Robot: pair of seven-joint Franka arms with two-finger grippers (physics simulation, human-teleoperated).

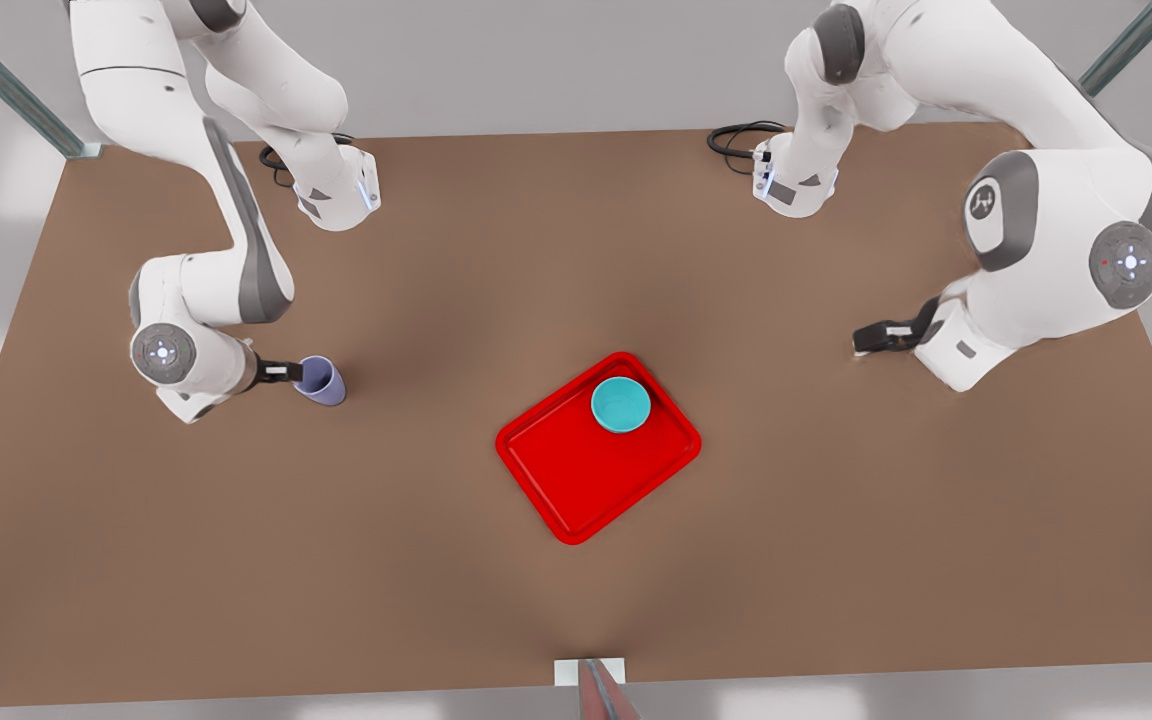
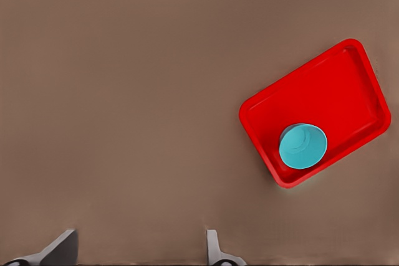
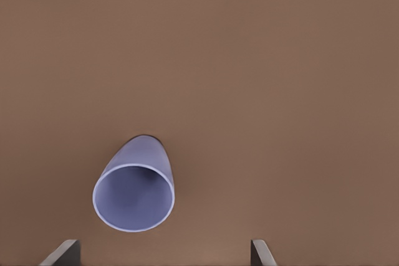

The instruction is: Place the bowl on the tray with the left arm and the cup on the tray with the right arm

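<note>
On the red tray [image 1: 576, 480], near the middle of the brown tabletop [image 1: 436, 560], the turquoise bowl [image 1: 621, 405] sits upright in the corner nearest the arm at the front view's right, just inside the low rim. The left wrist view shows the same — bowl [image 2: 303, 146] inside a corner of the tray [image 2: 340, 91], the rest of the tray bare.

Well away from the tray, toward the front view's left, stands the lavender cup [image 1: 322, 381] on the tabletop, apart from tray and bowl alike. The right claw [image 1: 288, 373] is right beside the cup, at its side away from the tray; in the right wrist view its two fingertips [image 3: 64, 252] stand spread wide with the cup [image 3: 134, 194] just ahead of them, rim up and dark inside, not gripped.

Off the tray toward the front view's right, the left claw [image 1: 861, 343] hangs over bare tabletop, well apart from the tray — its fingertips [image 2: 59, 248] are wide apart in the left wrist view and hold nothing.
</note>
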